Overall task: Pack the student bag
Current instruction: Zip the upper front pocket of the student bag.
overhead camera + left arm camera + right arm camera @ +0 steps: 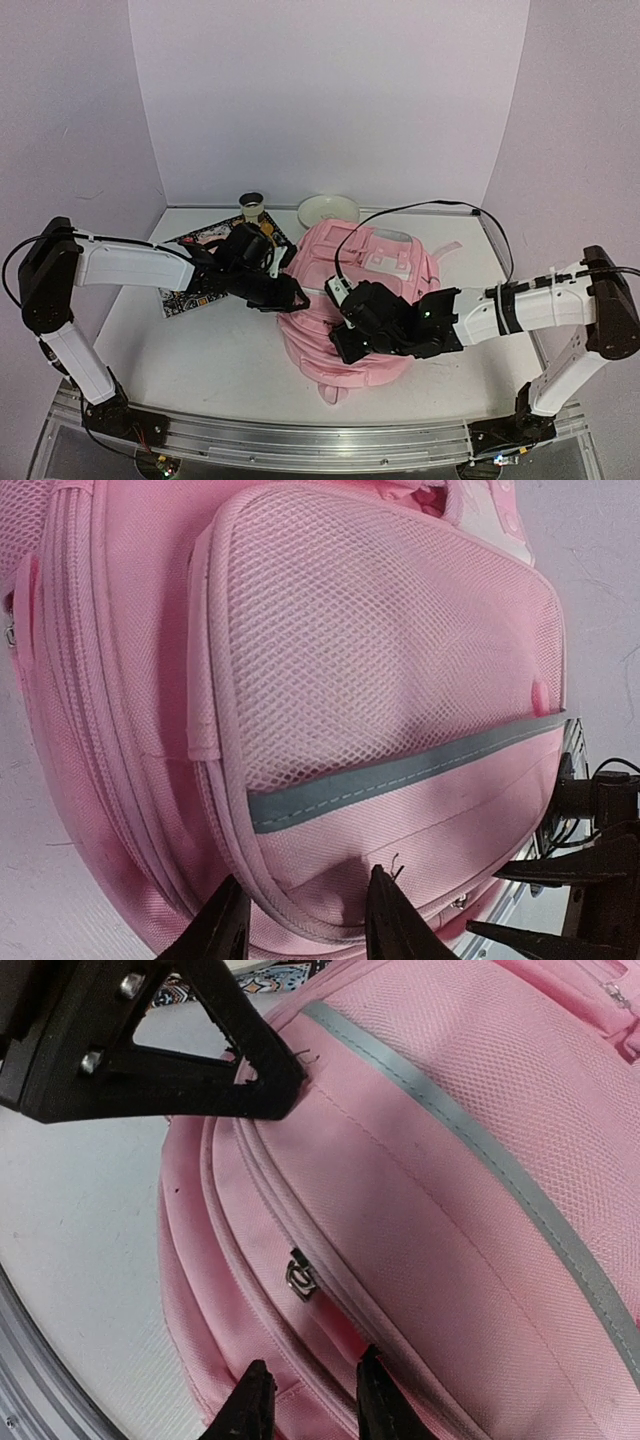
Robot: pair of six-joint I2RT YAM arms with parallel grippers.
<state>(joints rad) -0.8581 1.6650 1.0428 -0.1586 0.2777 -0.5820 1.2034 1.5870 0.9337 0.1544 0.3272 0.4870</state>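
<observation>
White tabletop, lilac walls: your student bag (385, 262) lies flat, right of centre. Your left gripper (292, 296) straddles its left-edge seam and your right gripper (345, 345) the zip (300, 1278) at its near end. Both stand partly closed; you cannot tell whether they grip. Behind sit a bowl (328, 210), a jar (252, 205) and a patterned card (205, 238).

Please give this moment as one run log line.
bag: flat on table | left tool: astride pocket seam, grip unclear | right tool: astride zipper by pull, grip unclear
</observation>
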